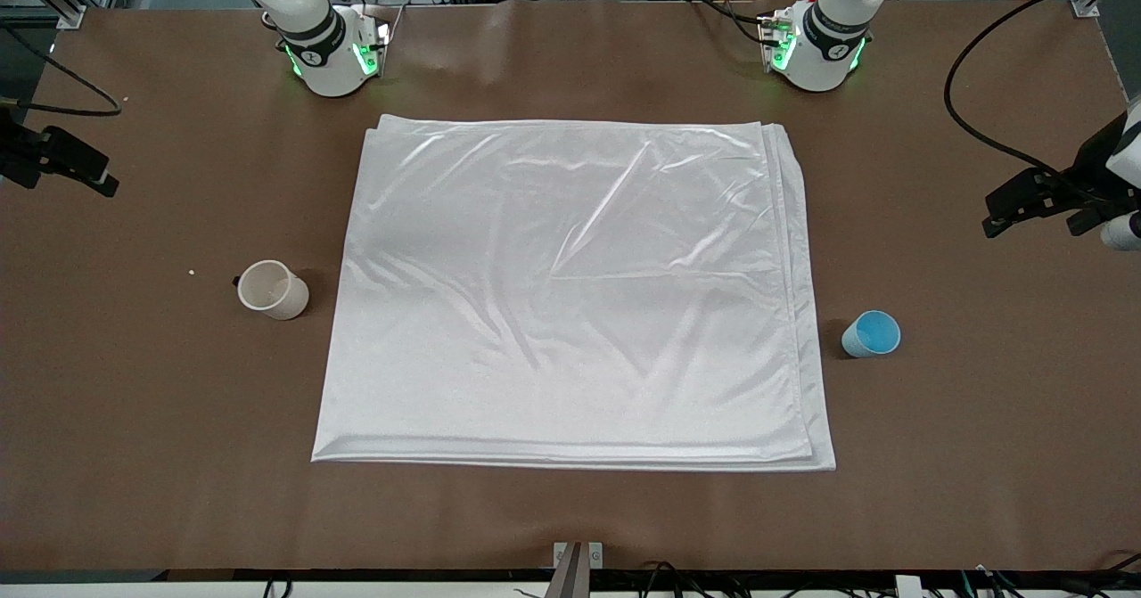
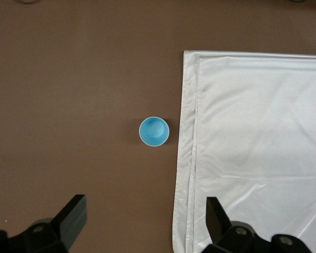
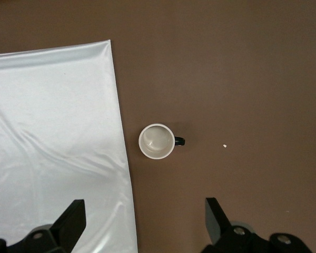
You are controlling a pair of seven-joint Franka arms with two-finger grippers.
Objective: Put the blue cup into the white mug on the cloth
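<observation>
- The cloth [image 1: 570,295] lay flat in folded layers across the middle of the brown table [image 1: 134,455].
- The blue cup [image 1: 872,333] stood upright on the bare table just beside the cloth's edge at the left arm's end, not touching it.
- The white mug [image 1: 272,290] stood upright off the cloth at the right arm's end (its dark handle pointing away from the fabric), empty.
- The left gripper [image 2: 146,221] hung high over the table above the blue cup, fingers spread wide and holding nothing.
- The right gripper [image 3: 145,221] hung above the white mug, likewise wide open and empty.
</observation>
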